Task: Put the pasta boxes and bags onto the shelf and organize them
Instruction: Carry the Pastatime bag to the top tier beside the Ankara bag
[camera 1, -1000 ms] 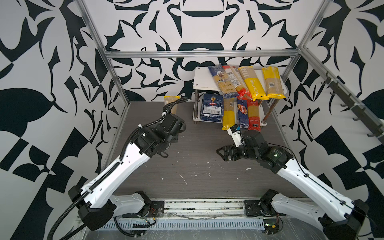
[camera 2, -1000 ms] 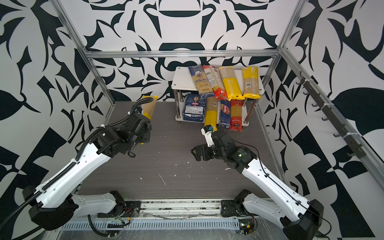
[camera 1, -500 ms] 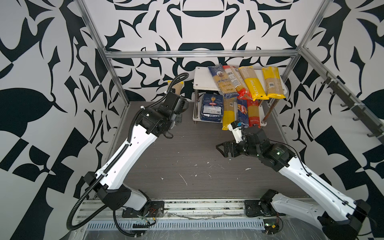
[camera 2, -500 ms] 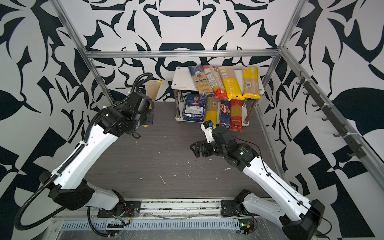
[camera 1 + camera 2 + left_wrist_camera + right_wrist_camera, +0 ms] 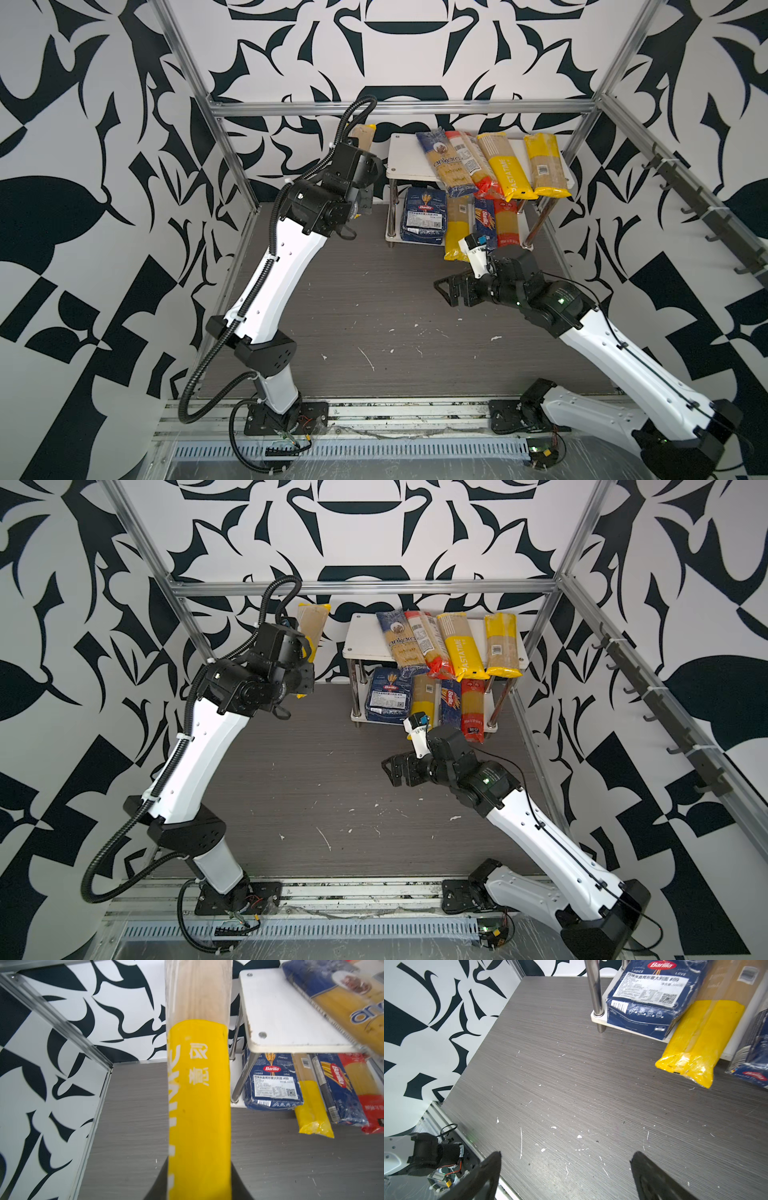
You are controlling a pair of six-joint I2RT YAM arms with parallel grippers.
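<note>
Holding a yellow-ended spaghetti bag [image 5: 199, 1084] up off the table [image 5: 353, 311], just left of the shelf [image 5: 405, 158] and apart from it. Pointing its clear tan end away from the arm, toward the back wall [image 5: 399, 50]. Clamping it by the yellow printed end in the left gripper [image 5: 199, 1186], pinching tight from both sides.

Carrying four bags side by side on the shelf's top board, all overhanging the front edge. Going left to right in both top views:
- a navy "ankara" bag [image 5: 444, 162]
- a red-ended bag [image 5: 467, 162] pressing against it
- a yellow "PASTATIME" bag [image 5: 505, 166], lying slanted
- a plain yellow-ended bag [image 5: 544, 164], sitting a little apart

Leaving the left part of that board bare.

Storing four more on the lower board, again left to right:
- a wide Barilla package [image 5: 422, 216] with a white label
- a lower yellow-ended bag [image 5: 457, 232], sticking out past the front edge toward the table
- a narrow Barilla box [image 5: 485, 220]
- a lower red-ended bag [image 5: 506, 224]

Hovering the right gripper [image 5: 451, 291] over bare table in front of the shelf, near that jutting yellow end but not touching it. Spreading its jaws wide and gripping nothing.
</note>
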